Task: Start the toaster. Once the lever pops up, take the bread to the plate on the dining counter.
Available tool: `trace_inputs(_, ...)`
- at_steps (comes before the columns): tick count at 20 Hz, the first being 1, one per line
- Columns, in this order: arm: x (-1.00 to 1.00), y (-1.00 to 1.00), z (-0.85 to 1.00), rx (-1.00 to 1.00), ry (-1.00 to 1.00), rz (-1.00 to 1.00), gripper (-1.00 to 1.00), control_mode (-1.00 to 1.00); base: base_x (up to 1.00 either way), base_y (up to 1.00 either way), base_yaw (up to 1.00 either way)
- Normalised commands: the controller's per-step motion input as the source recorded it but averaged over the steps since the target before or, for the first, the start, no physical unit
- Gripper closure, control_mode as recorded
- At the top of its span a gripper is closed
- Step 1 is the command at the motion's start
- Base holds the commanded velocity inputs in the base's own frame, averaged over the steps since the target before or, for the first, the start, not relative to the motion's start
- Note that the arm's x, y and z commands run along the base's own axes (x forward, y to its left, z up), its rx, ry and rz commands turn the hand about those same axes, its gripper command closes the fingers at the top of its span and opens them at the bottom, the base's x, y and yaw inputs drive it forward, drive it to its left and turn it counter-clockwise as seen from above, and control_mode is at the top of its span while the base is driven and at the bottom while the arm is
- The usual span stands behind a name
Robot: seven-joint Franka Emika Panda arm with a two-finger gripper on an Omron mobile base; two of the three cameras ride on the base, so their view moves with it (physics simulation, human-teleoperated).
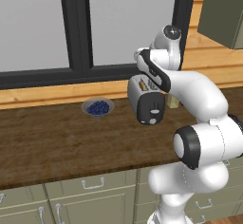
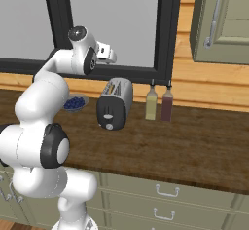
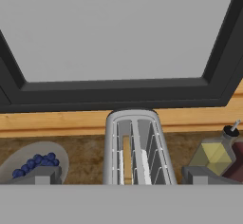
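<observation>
Silver toaster (image 3: 135, 147) sits directly below the wide-open pincer (image 3: 118, 175).

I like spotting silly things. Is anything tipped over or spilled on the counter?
Nothing stands out. The toaster stands upright with the bread in a slot, the blueberries sit inside their bowl, and both bottles stand straight.
</observation>
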Motion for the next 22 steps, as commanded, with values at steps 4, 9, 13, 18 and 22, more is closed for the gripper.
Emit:
trace_inputs(4,0.0,0.0,0.0,0.0,0.0,0.0,-1.0,-1.0,0.0,0.0,0.0)
trace_inputs(9,0.0,0.0,0.0,0.0,0.0,0.0,-1.0,-1.0,0.0,0.0,0.0)
trace_inputs(13,0.0,0.0,0.0,0.0,0.0,0.0,-1.0,-1.0,0.0,0.0,0.0)
trace_inputs(18,0.0,0.0,0.0,0.0,0.0,0.0,-1.0,-1.0,0.0,0.0,0.0)
trace_inputs(22,0.0,0.0,0.0,0.0,0.0,0.0,-1.0,-1.0,0.0,0.0,0.0)
